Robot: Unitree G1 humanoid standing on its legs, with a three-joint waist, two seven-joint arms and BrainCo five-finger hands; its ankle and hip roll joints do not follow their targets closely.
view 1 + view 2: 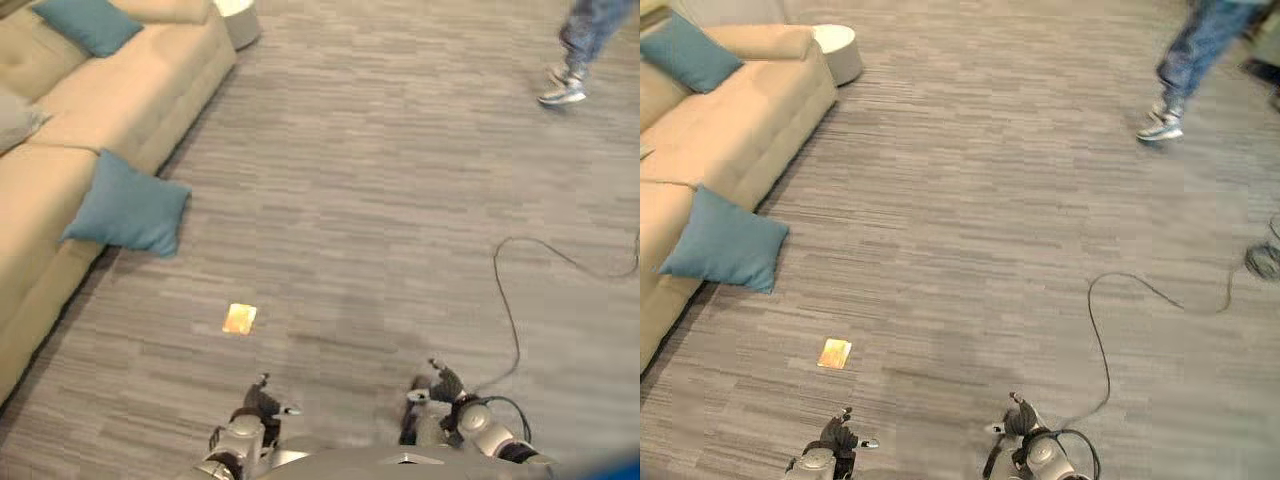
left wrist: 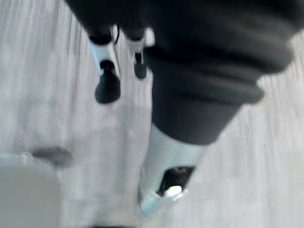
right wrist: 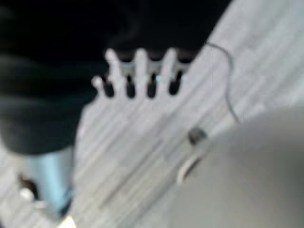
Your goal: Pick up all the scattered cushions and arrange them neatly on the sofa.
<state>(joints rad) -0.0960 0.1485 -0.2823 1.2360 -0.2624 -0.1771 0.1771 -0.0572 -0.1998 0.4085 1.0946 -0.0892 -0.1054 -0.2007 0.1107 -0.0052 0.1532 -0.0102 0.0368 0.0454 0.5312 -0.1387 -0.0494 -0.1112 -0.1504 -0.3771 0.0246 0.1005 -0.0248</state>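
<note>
Both hands, left [image 1: 262, 402] and right [image 1: 443, 385], hang empty with fingers relaxed, far from the cushion [image 1: 127, 208] propped against the sofa [image 1: 150, 100]; a low reach may shove it aside.

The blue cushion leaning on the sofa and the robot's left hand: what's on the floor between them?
A small yellowish card lies on the grey floor between the blue cushion and the left hand, plainly seen in both eye views.
</note>
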